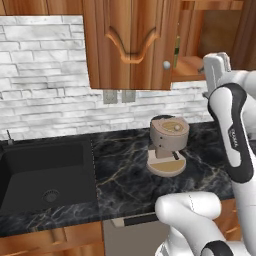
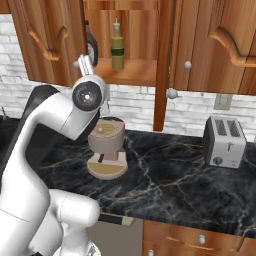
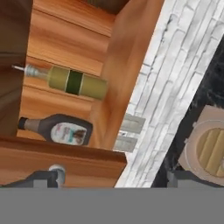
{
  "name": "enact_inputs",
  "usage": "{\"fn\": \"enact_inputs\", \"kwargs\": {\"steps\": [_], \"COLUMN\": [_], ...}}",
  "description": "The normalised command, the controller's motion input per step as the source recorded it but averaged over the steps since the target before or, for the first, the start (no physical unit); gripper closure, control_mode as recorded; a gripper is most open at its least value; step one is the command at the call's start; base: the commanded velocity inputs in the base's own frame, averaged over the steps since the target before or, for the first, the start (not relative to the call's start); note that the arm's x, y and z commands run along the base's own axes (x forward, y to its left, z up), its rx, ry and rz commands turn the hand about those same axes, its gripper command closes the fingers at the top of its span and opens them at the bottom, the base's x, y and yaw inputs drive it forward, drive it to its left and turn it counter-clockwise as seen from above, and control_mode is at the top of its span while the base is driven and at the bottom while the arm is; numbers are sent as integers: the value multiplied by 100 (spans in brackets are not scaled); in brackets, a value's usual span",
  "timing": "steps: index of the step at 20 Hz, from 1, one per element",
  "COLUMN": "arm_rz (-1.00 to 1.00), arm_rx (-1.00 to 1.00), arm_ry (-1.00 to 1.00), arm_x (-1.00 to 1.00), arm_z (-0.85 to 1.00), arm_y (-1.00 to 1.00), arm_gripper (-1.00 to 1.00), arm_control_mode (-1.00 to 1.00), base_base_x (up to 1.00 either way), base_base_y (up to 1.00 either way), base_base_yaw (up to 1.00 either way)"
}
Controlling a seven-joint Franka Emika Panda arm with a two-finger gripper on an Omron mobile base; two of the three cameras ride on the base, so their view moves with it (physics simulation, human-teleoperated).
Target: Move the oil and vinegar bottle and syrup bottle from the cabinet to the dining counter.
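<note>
With its gripper (image 3: 107,177) spread wide and empty in front of the open reddish-brown wooden cabinet (image 2: 135,72), a careless reach for the squat dark-brown syrup bottle (image 3: 59,129) could topple the tall, slim yellow-green oil and vinegar bottle (image 3: 72,82) just beside it.

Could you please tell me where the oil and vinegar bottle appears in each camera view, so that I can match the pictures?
Left base view: just a thin sliver of the bottle shows at the edge of the open cabinet, upper right.
Right base view: the oil and vinegar bottle stands upright on the open cabinet shelf, top centre.
Hand view: the bottle lies sideways in the rolled picture, upper left, above the syrup bottle.
Shared landmark: the beige coffee machine on the black counter.
</note>
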Motion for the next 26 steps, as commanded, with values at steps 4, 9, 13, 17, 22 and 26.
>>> {"fn": "enact_inputs", "kwargs": {"steps": [4, 9, 13, 17, 22, 26], "arm_rz": [0, 0, 5, 8, 9, 11], "arm_rx": [15, 14, 13, 12, 10, 8], "arm_ry": [-5, -1, 0, 0, 0, -2], "arm_x": [45, 52, 59, 61, 55, 36], "arm_z": [0, 0, 0, 0, 0, 0], "arm_y": [3, 7, 10, 6, 8, 18], "arm_gripper": [-100, -100, -100, -100, -100, -100], "arm_control_mode": [-100, -100, -100, -100, -100, -100], "base_base_x": [0, 0, 0, 0, 0, 0], "base_base_y": [0, 0, 0, 0, 0, 0], "base_base_yaw": [0, 0, 0, 0, 0, 0]}}
